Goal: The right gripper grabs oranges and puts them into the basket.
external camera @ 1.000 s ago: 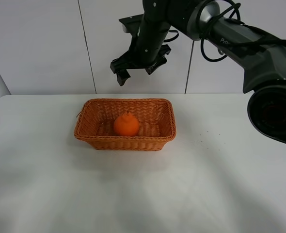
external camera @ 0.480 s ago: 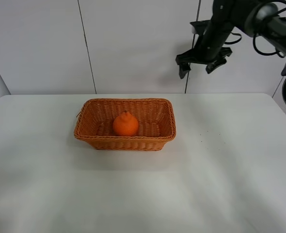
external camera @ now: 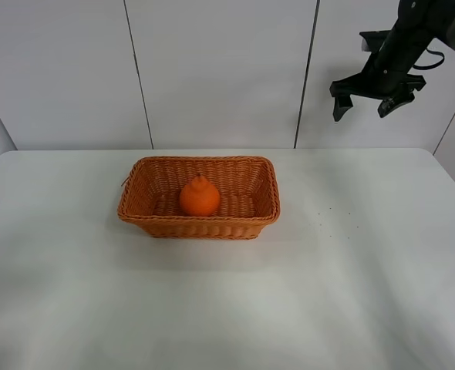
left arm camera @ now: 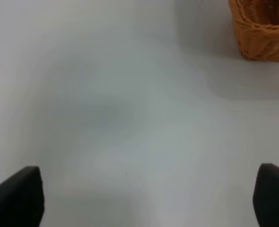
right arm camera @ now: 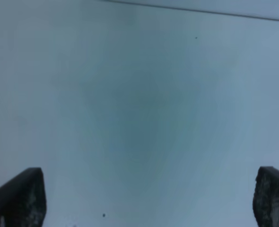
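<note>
Right pincer (external camera: 360, 113) agape, orange (external camera: 200, 197) in basket (external camera: 199, 228)

the basket (external camera: 199, 225), centre-left of the exterior high frame, was orange-brown, a tight woven weave with a braided rim. the orange (external camera: 200, 197) inside it was a bright, saturated orange, brighter than the wicker. the table (external camera: 227, 308) was plain white, with a few tiny dark specks (external camera: 329, 209) right of centre. the wall (external camera: 212, 69) was pale grey-white, cut by thin dark seams (external camera: 139, 77). upper right, the right gripper (external camera: 360, 114) was matt black. the left gripper (left arm camera: 146, 196) showed black fingers (left arm camera: 16, 198) over white table.
</note>
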{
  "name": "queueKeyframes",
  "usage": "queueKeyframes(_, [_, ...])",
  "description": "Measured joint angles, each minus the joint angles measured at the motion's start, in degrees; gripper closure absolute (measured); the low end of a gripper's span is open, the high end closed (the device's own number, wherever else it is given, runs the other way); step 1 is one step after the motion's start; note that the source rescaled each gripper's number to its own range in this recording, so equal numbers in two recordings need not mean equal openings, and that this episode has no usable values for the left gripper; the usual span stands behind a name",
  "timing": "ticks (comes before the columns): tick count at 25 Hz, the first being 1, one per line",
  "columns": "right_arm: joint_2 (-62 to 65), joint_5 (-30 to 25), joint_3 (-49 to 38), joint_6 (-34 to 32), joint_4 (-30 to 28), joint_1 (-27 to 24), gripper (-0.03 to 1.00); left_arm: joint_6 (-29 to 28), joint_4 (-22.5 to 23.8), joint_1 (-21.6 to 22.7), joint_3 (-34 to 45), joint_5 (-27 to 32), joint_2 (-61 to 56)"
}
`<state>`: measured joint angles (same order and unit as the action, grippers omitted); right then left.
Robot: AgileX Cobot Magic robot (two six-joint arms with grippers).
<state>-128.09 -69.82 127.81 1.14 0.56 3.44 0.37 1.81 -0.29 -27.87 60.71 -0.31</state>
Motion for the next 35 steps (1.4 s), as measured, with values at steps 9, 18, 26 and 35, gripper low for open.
queueKeyframes(9, [16.8, 0.1, -21.6, 0.0, 0.0, 0.0, 0.01, 0.0, 0.0, 0.0, 0.0, 0.0, 0.0])
queueKeyframes(18, [48.8, 0.1, -61.0, -0.2, 2.8, 0.0, 0.01, 0.0, 0.0, 0.0, 0.0, 0.0, 0.0])
queueKeyframes(26, [79.1, 6.6, -88.8, 0.8, 3.1, 0.0, 0.01, 0.0, 0.0, 0.0, 0.0, 0.0, 0.0])
queueKeyframes(35, [110.9, 10.6, -99.2, 1.2, 2.9, 0.0, 0.01, 0.0, 0.0, 0.0, 0.0, 0.0, 0.0])
